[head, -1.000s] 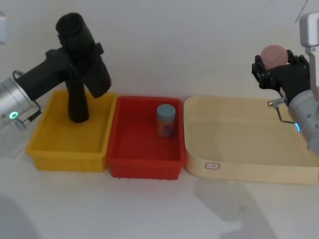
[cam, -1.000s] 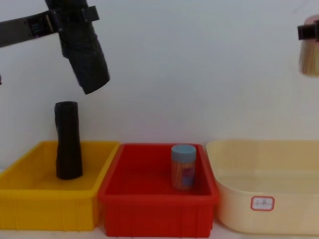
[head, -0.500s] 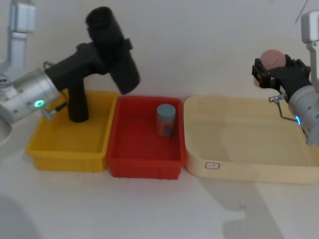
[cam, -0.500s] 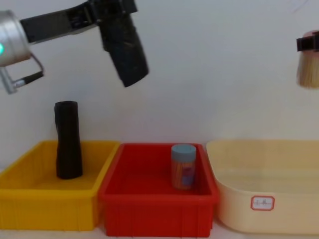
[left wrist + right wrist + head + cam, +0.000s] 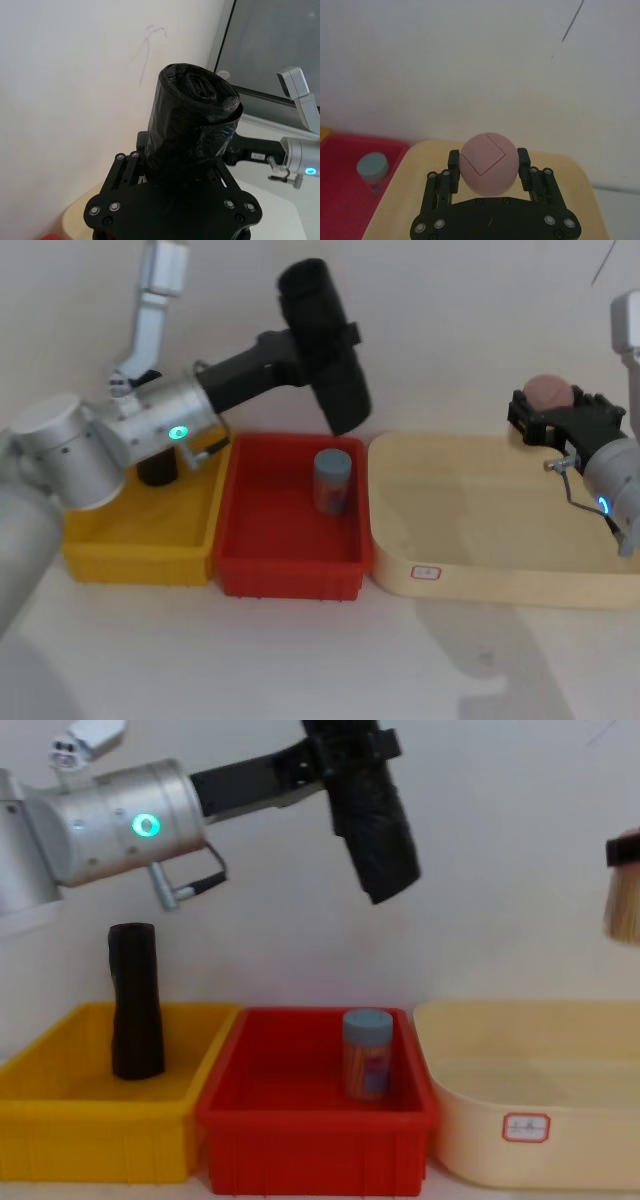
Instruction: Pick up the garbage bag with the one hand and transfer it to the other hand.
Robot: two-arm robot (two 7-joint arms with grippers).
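The left claw (image 5: 322,338) clamps around the tilted garbage bag (image 5: 341,390), held aloft.

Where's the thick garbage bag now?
In the head view's upper centre, the bag hangs tilted in the left gripper above the red bin; the right gripper, over the tub, holds a pink-lidded jar of toothpicks.

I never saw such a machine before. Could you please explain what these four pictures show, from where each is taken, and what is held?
This is a robot with two arms, each ending in a gripper. One picture looks down from its head, one looks across from its chest, and two come from wrist cameras. The left gripper is shut on the garbage bag, a thick black roll, high above the red bin. The right gripper holds a pink-lidded jar of toothpicks above the cream tub. In the red bin stands a blue-lidded jar; in the yellow bin, a slimmer black roll.
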